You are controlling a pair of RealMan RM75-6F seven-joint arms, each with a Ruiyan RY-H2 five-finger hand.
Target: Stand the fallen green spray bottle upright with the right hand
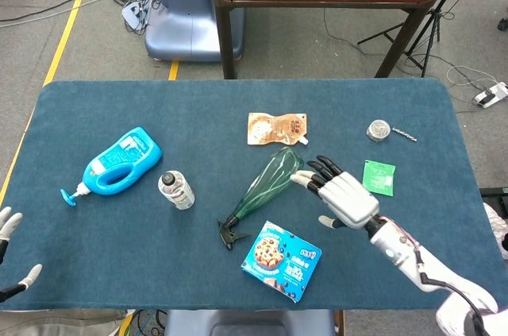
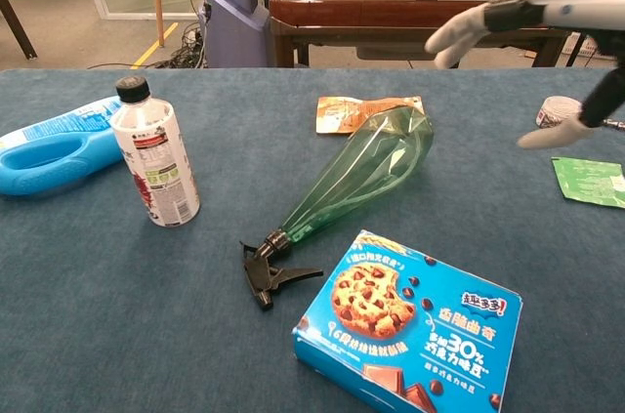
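Note:
The green spray bottle point(image 1: 267, 183) point(image 2: 363, 173) lies on its side on the blue table, its black trigger head point(image 1: 231, 233) point(image 2: 270, 274) toward the front and its wide base toward the back. My right hand point(image 1: 340, 192) point(image 2: 547, 11) hovers open just right of the bottle's base, fingers spread toward it, not touching it. My left hand point(image 1: 9, 252) shows only at the front left corner, open and far from the bottle.
A cookie box point(image 1: 282, 260) point(image 2: 410, 329) lies just in front of the bottle. A small white bottle point(image 1: 176, 190) point(image 2: 154, 152) stands to its left, a blue detergent bottle point(image 1: 119, 163) beyond. A brown pouch point(image 1: 276, 128), green packet point(image 1: 379, 176) and tape roll point(image 1: 379, 129) lie behind and right.

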